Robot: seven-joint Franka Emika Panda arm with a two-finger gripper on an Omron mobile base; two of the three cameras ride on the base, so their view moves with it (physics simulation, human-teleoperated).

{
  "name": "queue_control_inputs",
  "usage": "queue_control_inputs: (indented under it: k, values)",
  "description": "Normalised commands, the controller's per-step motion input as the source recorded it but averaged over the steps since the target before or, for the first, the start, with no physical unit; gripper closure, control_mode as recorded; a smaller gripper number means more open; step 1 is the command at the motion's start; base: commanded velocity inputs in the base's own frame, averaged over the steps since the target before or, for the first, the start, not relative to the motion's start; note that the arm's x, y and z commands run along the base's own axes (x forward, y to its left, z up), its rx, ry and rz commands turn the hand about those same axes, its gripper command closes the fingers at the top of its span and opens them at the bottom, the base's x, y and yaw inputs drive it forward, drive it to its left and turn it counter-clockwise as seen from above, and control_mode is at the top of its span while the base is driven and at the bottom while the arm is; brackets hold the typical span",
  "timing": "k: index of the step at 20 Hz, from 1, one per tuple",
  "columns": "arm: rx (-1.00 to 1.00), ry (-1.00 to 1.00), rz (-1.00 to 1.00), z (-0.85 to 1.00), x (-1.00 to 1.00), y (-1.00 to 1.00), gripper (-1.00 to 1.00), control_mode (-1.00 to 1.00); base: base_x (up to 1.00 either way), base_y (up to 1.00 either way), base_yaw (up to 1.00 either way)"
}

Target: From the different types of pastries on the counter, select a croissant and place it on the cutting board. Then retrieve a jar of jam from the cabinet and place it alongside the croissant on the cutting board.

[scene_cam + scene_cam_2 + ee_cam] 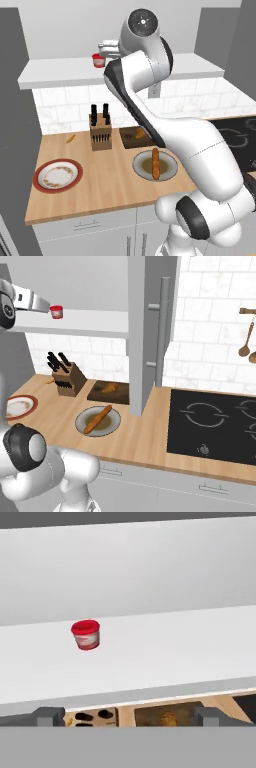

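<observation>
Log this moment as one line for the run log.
croissant: on cutting board | jar of jam: on cabinet, untouched | end effector: open, facing jar

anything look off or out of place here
One small oddity: an orange scrap lies loose on the counter left of the knife block. Otherwise tidy: croissant on the board, jar upright on the shelf.

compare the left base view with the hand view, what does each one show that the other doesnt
Left base view alone: the red-rimmed plate, the grey plate carrying the bread stick, and the white drawer fronts.

Hand view alone: the dark finger tips spread wide apart, nothing between them.

Both: the jar of jam standing on the cabinet, and below it the knife block and the cutting board with the croissant.
</observation>
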Motion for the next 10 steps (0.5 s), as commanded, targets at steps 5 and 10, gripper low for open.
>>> queue_control_inputs:
  k: [5, 10]
  values:
    - [0.00, 0.07, 0.00, -0.27, 0.47, 0.11, -1.00, -1.00, 0.00, 0.00, 0.00]
    - [-0.08, -0.23, 0.02, 0.06, 0.20, 0.19, -1.00, -1.00, 0.00, 0.00, 0.00]
